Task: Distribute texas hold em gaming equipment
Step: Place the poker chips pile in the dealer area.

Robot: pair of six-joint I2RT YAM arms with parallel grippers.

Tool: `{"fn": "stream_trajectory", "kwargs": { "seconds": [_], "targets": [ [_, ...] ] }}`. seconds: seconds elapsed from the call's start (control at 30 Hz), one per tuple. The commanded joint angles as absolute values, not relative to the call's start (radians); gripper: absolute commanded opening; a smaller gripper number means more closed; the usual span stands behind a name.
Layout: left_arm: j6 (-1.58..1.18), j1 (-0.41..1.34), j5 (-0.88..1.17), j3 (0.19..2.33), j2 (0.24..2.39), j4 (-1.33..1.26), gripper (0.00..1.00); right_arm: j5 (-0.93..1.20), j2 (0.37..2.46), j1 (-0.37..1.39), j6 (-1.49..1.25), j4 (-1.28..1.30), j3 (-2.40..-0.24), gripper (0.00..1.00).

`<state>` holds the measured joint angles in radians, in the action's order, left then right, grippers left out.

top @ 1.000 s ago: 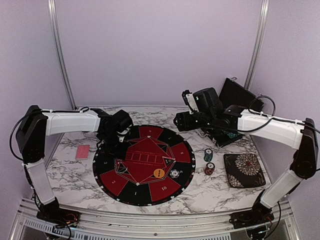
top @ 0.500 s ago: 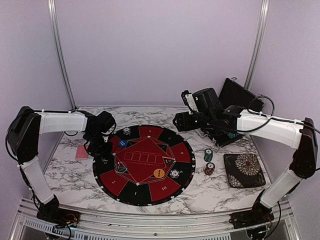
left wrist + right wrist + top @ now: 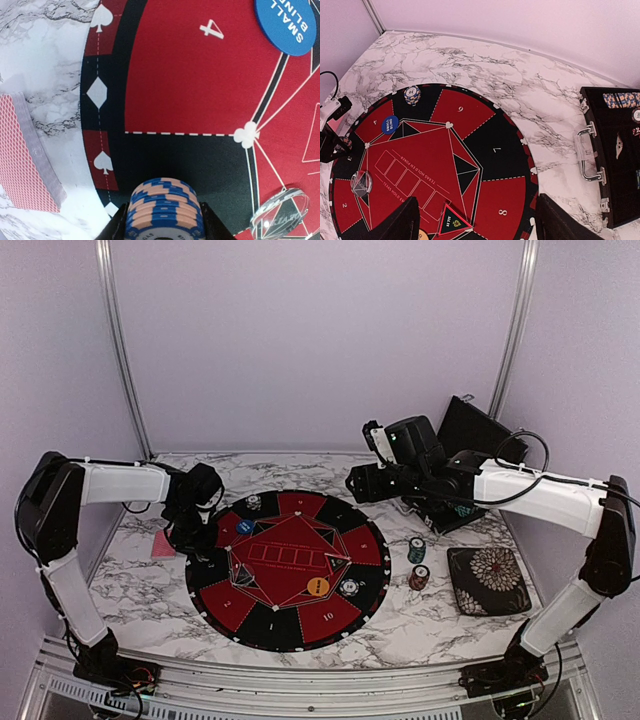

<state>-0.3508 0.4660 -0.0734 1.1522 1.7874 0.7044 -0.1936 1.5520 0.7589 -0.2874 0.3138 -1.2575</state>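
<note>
Left gripper is clamped on a stack of blue and peach striped chips, fingers tight on both sides, held over the black wedge at the left rim of the round poker mat. Can't tell from the wrist view if the stack's bottom touches the mat. Just left of the mat on the marble table lies the pink-backed card deck.

Change from earlier: one second ago the left arm reached further over the mat's upper left; it has since pulled back left and now sits at the mat's left edge near the deck. That uncovered the blue small-blind button and a blue-and-white chip stack on the mat's upper-left wedges. Since half a second ago, only a slight further shift left.

Right gripper hangs wide and empty above the mat's upper right, unchanged across all three moments.

Also on the mat: orange button, a black-and-white chip stack, a clear disc. Off the mat to the right: a green chip stack and a red chip stack, beside the flower-patterned tray. Black case open at the back right, chips inside.
</note>
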Motion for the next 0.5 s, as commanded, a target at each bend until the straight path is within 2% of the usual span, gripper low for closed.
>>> {"fn": "stream_trajectory", "kwargs": {
  "seconds": [0.0, 0.27, 0.47],
  "targets": [
    [-0.337, 0.459, -0.094, 1.14, 1.807, 0.685, 0.31, -0.209, 1.533, 0.752, -0.292, 0.308, -1.262, 0.76],
    [-0.336, 0.459, -0.105, 1.127, 1.824, 0.678, 0.35, -0.212, 1.533, 0.752, -0.29, 0.311, -1.261, 0.76],
    [-0.334, 0.459, -0.105, 1.113, 1.824, 0.672, 0.45, -0.213, 1.532, 0.753, -0.289, 0.316, -1.261, 0.76]
  ]
}}
